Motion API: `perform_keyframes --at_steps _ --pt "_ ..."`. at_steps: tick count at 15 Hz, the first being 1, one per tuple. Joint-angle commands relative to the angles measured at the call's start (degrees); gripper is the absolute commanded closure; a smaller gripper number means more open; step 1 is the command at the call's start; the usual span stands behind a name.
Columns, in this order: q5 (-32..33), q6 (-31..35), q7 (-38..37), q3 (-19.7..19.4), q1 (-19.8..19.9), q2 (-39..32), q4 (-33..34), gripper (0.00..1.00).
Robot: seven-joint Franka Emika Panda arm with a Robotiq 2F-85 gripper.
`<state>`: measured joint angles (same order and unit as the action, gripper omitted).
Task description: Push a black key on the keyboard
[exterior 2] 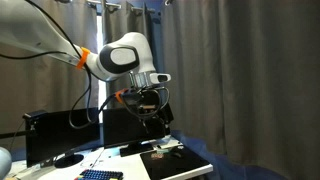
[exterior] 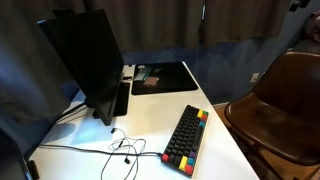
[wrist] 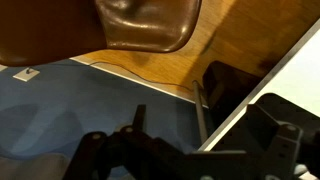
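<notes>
**Approach not yet made: end effector high, keyboard well away**

The keyboard [exterior: 186, 139] lies on the white table [exterior: 228, 152] in the lower middle of an exterior view. It runs diagonally, with black keys down its centre and coloured keys along its edges. In the other exterior view only a strip of it shows, at the bottom left edge [exterior 2: 101, 175].

The arm [exterior 2: 60, 45] reaches in from the upper left of that frame. It carries the end effector [exterior 2: 152, 112] high above the black desk mat [exterior 2: 176, 160], well apart from the keyboard. Nothing is in contact. The end effector is dark and blurred here, and the wrist view shows only dark silhouettes along its lower edge, but the gripper stands fully open.

The wrist view looks out on a brown chair [wrist: 140, 25] and floor, with no keys in sight.

I judge the task to be at the reaching stage. The next move calls for travelling across to the keyboard and lining a fingertip over the black central keys. A short, gentle descent should follow, keeping clear of the coloured border keys and the monitor [exterior: 85, 60].
</notes>
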<state>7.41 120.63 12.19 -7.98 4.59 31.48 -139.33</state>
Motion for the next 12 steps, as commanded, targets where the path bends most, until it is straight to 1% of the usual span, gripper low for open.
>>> perform_keyframes --at_steps 1,9,11,12 --pt "-0.1 -0.1 0.0 0.1 0.1 0.0 0.1 0.0" --pt "-0.1 -0.1 0.0 0.1 0.1 0.0 0.1 0.0" --pt "-0.4 -0.1 1.8 2.0 -2.5 -0.4 -1.3 0.0" --pt "-1.2 -0.1 3.2 3.2 -4.7 -0.4 -2.4 0.0"
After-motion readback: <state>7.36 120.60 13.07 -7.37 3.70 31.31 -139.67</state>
